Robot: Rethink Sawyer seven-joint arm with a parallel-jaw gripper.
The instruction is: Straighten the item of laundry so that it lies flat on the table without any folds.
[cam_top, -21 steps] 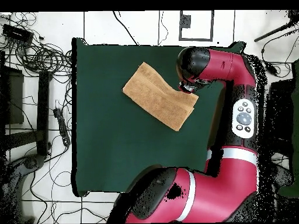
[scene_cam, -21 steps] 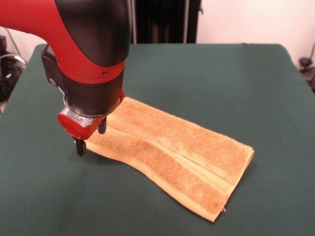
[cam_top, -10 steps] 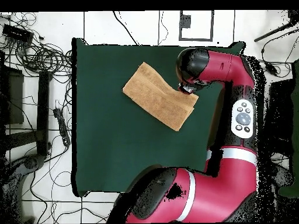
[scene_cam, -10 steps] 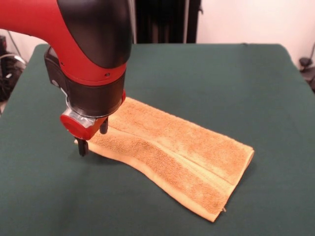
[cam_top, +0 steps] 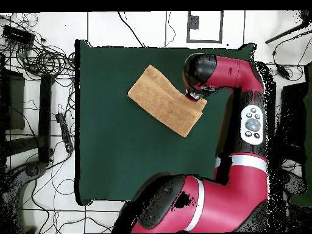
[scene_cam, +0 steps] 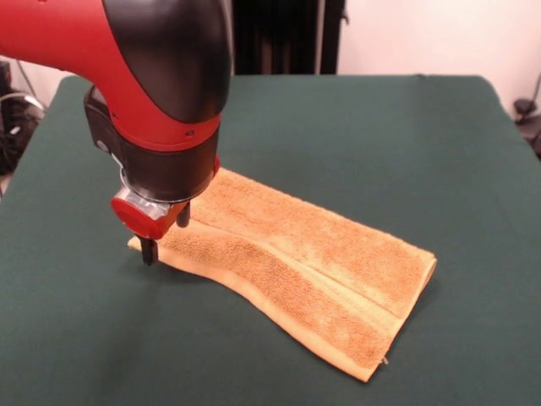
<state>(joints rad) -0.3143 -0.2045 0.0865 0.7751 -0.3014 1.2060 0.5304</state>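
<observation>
The item of laundry (scene_cam: pixel 296 262) is an orange-tan terry towel, folded double into a long strip that runs from the left middle toward the near right of the green table (scene_cam: pixel 380 144). A lengthwise fold edge runs down its middle. My gripper (scene_cam: pixel 166 234) is open and low over the towel's left end. One finger (scene_cam: pixel 150 251) is at the near-left corner, the other finger (scene_cam: pixel 183 216) over the cloth. In the overhead view the towel (cam_top: pixel 161 99) lies diagonally and the arm's wrist covers the gripper (cam_top: pixel 194 94) at the strip's right end.
The red arm (cam_top: pixel 244 109) curves over the table's right side in the overhead view. Cables and stands (cam_top: pixel 36 55) lie on the floor beyond the table's left edge.
The gripper has shifted slightly toward the towel, so its fingers now stand at the strip's end instead of just off it. The towel has not moved.
</observation>
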